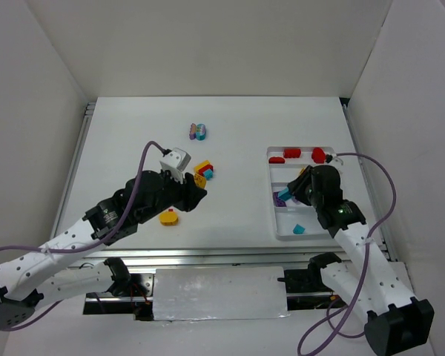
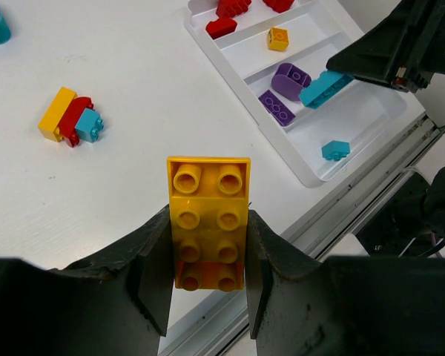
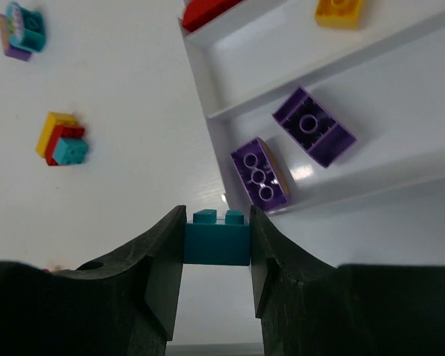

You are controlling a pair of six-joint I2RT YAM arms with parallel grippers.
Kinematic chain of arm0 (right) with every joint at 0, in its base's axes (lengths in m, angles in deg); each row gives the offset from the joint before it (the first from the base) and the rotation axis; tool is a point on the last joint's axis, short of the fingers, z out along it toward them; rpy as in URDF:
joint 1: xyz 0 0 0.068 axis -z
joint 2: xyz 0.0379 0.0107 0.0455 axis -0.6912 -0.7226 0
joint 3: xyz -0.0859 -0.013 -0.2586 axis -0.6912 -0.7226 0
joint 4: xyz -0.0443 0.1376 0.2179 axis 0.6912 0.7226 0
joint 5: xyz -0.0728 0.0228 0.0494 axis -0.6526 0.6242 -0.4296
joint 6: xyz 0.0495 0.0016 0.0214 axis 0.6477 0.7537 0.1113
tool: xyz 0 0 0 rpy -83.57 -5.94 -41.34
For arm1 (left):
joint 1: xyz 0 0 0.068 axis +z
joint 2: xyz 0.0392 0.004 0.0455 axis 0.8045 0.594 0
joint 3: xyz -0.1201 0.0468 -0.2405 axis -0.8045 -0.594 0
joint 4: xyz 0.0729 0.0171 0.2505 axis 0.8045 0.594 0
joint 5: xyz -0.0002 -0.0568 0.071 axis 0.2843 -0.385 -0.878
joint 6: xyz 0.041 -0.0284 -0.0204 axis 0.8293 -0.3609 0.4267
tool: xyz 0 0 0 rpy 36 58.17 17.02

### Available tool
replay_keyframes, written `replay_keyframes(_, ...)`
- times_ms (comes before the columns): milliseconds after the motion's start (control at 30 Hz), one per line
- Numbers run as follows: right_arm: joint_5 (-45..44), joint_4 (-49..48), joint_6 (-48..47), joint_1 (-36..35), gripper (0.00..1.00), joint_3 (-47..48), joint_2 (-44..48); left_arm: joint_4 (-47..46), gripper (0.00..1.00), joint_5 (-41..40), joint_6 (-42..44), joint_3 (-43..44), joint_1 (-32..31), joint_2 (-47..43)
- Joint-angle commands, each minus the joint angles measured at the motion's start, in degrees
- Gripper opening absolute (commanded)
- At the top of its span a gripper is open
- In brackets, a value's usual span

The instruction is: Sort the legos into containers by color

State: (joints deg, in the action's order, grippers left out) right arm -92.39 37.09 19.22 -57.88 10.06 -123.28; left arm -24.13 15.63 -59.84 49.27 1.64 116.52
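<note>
My left gripper [image 2: 208, 216] is shut on a long yellow lego [image 2: 208, 215], studs facing the camera and an orange-red part at its near end, high over the middle of the table. Over the left end of the white four-compartment tray [image 1: 273, 216], my right gripper [image 3: 216, 215] is shut on a teal lego [image 3: 216, 241], close to the purple legos [image 3: 261, 174]. The tray holds red legos [image 1: 293, 154] in the far compartment, then a yellow one [image 2: 278, 38], purple ones [image 2: 291, 78], and a teal one [image 1: 298, 229] nearest.
A yellow-red-teal cluster [image 1: 204, 170] lies mid-table beside my left arm. A teal-and-purple stack [image 1: 199, 132] sits farther back. The aluminium front rail [image 2: 371, 193] runs just past the tray. White walls close in both sides and the back.
</note>
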Motion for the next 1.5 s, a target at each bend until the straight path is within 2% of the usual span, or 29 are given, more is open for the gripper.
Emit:
replay_keyframes(0, 5.14, 2.98, 1.93, 1.93, 0.00, -2.99, -1.52, -1.33, 0.00, -0.31, -0.96, 1.85, 0.24, 0.79)
replay_keyframes(200, 9.21, 0.96, 5.27, 3.16, 0.00, -10.28, 2.43, -0.89, 0.00, -0.75, -0.52, 1.41, 0.33, 0.61)
replay_keyframes(367, 11.67, -0.10, 6.41, 3.69, 0.01, -12.05, 1.04, -1.77, 0.00, 0.21, -0.17, 1.06, 0.33, 1.84)
replay_keyframes(467, 11.32, -0.10, 6.77, 3.87, 0.09, -12.14, -0.72, -1.59, 0.00, 1.35, 0.09, 1.41, 0.33, 2.72)
replay_keyframes(500, 11.23, 0.07, 6.76, 3.96, 0.17, -11.87, -1.08, -1.77, 0.00, 1.62, 0.09, 1.33, 0.33, 2.81)
replay_keyframes(667, 10.09, 0.68, 7.64, 4.57, 0.16, -11.70, -1.00, -2.21, 0.00, 2.41, 0.53, 1.24, 0.33, 2.72)
replay_keyframes(867, 8.24, 2.62, 9.84, 5.63, 0.17, -11.78, 3.56, -2.47, 0.00, 3.03, 0.71, 1.59, 0.33, 3.07)
replay_keyframes(900, 8.42, 2.71, 9.75, 5.63, 0.31, -11.96, 3.92, -2.47, 0.00, 3.29, 0.80, 1.50, 0.33, 3.16)
replay_keyframes(967, 8.77, 2.89, 9.58, 5.71, 0.51, -11.87, 4.36, -2.73, 0.00, 3.55, 0.88, 1.68, 0.33, 3.42)
replay_keyframes(1000, 9.03, 2.97, 9.66, 5.71, 0.72, -11.96, 4.28, -2.73, 0.00, 4.08, 0.97, 1.68, 0.42, 3.51)
replay_keyframes(1100, 8.95, 3.41, 9.58, 5.71, 0.88, -11.43, 3.66, -2.73, 0.00, 4.43, 1.15, 2.03, 0.50, 3.77)
replay_keyframes(1167, 8.95, 3.50, 9.40, 5.71, 0.93, -11.26, 3.22, -2.65, 0.00, 4.70, 1.24, 2.20, 0.51, 3.95)
replay_keyframes(1300, 9.03, 4.55, 7.66, 5.63, 0.95, -9.42, 3.57, -3.78, 0.00, 6.27, 1.67, 1.85, 0.51, 4.12)
replay_keyframes(1367, 9.21, 5.60, 5.11, 5.36, 0.99, -6.53, 5.93, -5.27, 0.00, 10.13, 2.55, 1.15, 0.51, 4.56)
replay_keyframes(1467, 8.77, 8.94, 2.91, 5.45, 1.00, -0.57, 8.49, -9.93, 0.00, 17.07, 3.96, -0.16, 0.51, 5.61)
